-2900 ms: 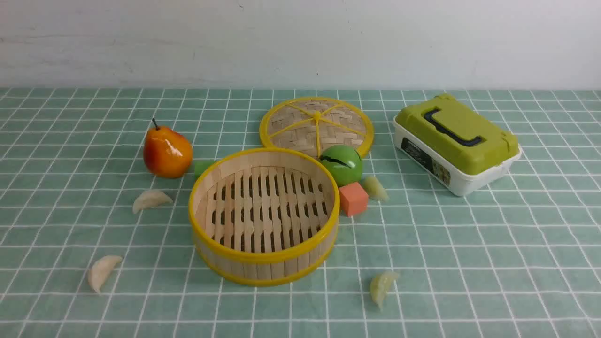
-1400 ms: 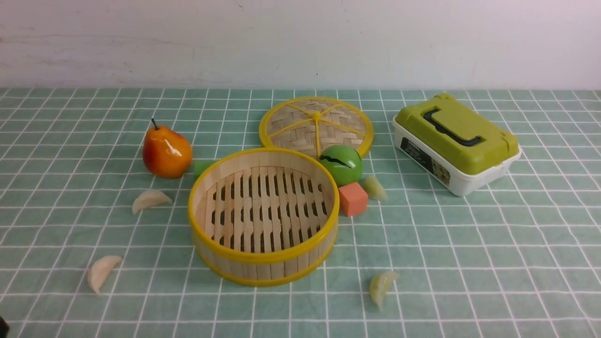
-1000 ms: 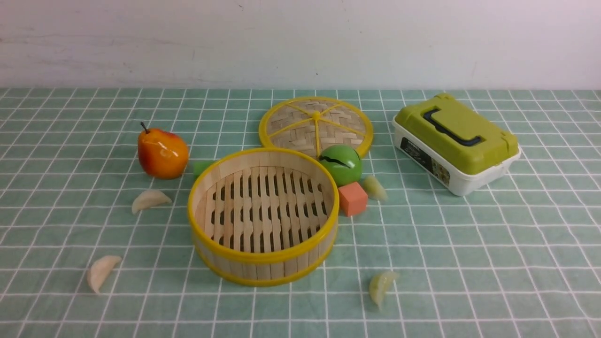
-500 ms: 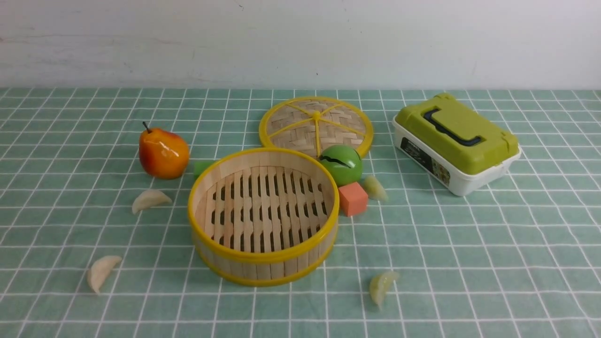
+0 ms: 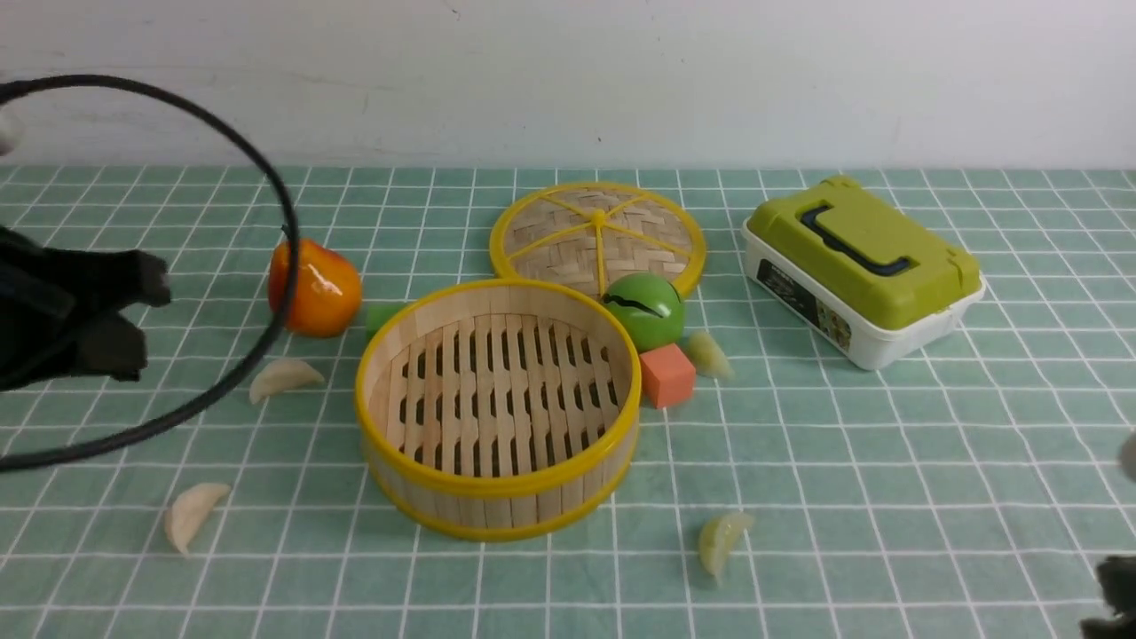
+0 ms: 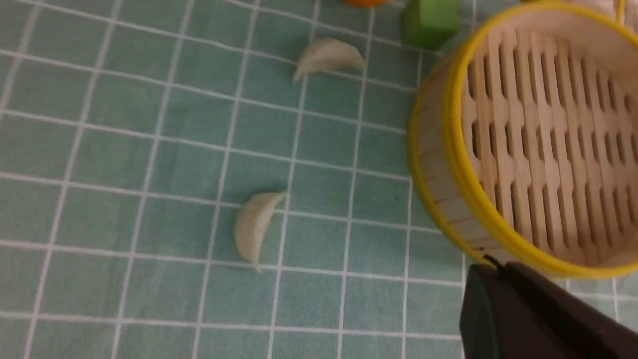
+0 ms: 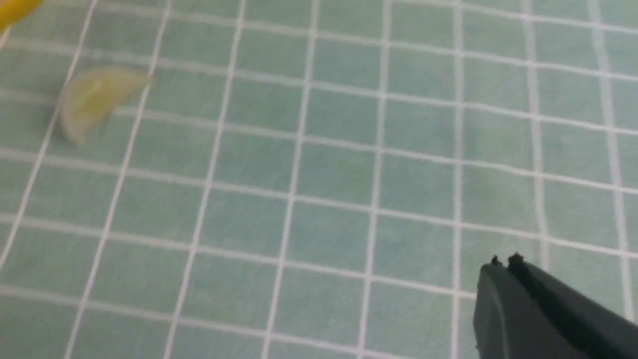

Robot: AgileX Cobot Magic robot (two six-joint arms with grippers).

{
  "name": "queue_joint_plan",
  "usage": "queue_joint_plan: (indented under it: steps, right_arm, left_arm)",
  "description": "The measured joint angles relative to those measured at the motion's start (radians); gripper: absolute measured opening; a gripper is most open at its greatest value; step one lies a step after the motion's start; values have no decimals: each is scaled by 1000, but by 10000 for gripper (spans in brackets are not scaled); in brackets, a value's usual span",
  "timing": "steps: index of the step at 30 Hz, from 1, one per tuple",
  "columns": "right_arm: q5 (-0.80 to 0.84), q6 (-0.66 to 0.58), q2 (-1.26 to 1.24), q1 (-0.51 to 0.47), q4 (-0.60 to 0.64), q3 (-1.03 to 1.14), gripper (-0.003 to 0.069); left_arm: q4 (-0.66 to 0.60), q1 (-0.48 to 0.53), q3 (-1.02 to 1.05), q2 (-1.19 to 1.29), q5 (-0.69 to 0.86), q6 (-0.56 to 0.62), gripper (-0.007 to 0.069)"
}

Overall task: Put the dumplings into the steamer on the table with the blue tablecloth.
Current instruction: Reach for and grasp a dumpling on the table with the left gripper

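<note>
The steamer (image 5: 497, 510) stands open, ready for filling, I'd say; all four dumplings (image 5: 282, 377) lie on the blue tablecloth (image 5: 887, 461) around it, none inside; left gripper (image 6: 493, 264) and right gripper (image 7: 504, 260) hang either side of it, clenched on nothing.

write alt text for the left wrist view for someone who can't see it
A whitish dumpling and a second dumpling lie apart on the blue tablecloth beside the empty steamer. The shut left gripper shows at the frame's edge near the steamer's wall, holding nothing.
</note>
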Motion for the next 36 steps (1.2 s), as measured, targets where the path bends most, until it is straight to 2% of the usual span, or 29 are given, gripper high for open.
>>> queue_joint_plan:
  steps: [2, 5, 9, 10, 11, 12, 15, 18, 20, 25, 28, 30, 35, 36]
  right_arm:
    - [-17, -95, 69, 51, 80, 0, -8]
    - [-35, -146, 127, 73, 151, -3, -8]
    - [-39, -204, 169, 77, 240, -15, -8]
    - [-40, -234, 175, 77, 277, -17, -8]
    - [-41, -241, 175, 77, 285, -18, -8]
    - [-42, -273, 175, 77, 321, -18, -7]
    - [-44, -324, 175, 77, 393, -18, -3]
    - [-44, -380, 176, 77, 470, -18, -2]
    - [-44, -404, 176, 77, 493, -18, -2]
    - [-46, -491, 176, 77, 540, -18, -2]
    - [-49, -498, 176, 77, 554, -18, -1]
    - [-52, -502, 176, 77, 560, -18, -1]
    - [-53, -506, 177, 77, 564, -18, 1]
    - [-54, -506, 179, 77, 565, -18, 1]
  left_arm:
    - [-43, 0, -91, 124, 45, 135, -14]
    - [-40, -13, -189, 234, 82, 186, 6]
    - [46, -62, -279, 350, 102, 201, 85]
    - [130, -103, -321, 414, 92, 204, 158]
    - [140, -103, -325, 421, 89, 204, 167]
    - [224, -131, -355, 482, 56, 204, 245]
    - [341, -143, -391, 580, -26, 191, 378]
    - [455, -143, -429, 705, -77, 136, 459]
    - [489, -143, -442, 740, -85, 114, 470]
    - [564, -143, -485, 871, -127, 73, 467]
    - [570, -143, -492, 908, -135, 67, 426]
    - [564, -143, -497, 915, -126, 67, 372]
    - [536, -143, -500, 910, -86, 20, 125]
    - [534, -143, -500, 906, -82, -3, 116]
